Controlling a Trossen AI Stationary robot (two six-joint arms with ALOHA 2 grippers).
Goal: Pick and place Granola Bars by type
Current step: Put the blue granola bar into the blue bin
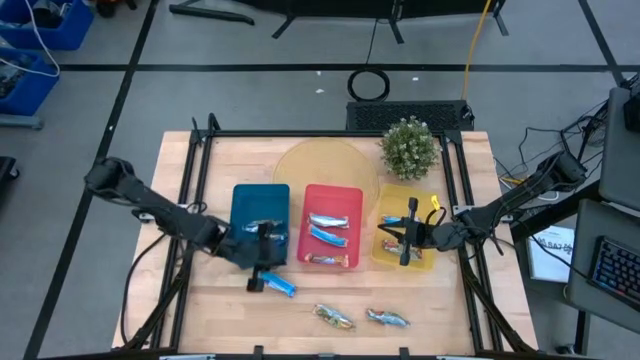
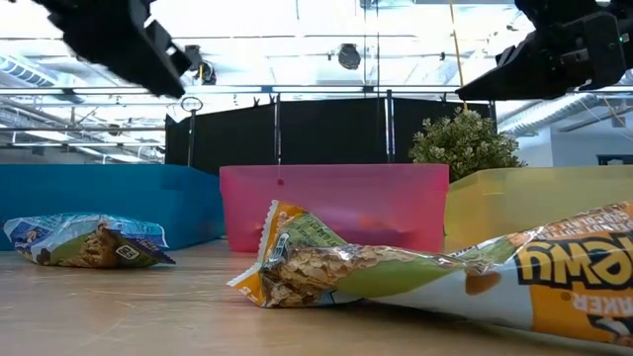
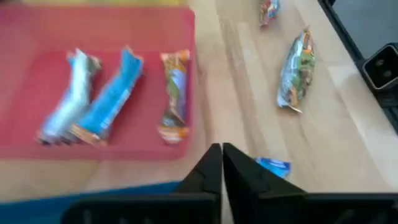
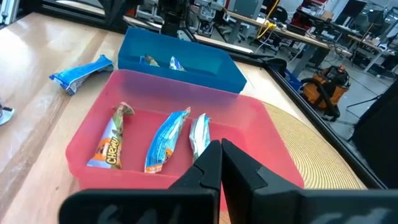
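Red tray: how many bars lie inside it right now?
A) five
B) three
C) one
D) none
B: the high view shows three wrapped bars in the red tray, and the right wrist view likewise shows three lying side by side on its floor.

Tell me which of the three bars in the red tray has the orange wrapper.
The bar at the end of the row in the red tray, nearest the table's front edge. Its wrapper is orange and yellow; the other two bars are blue and silver.

Yellow tray (image 1: 389,203) contents behind right arm
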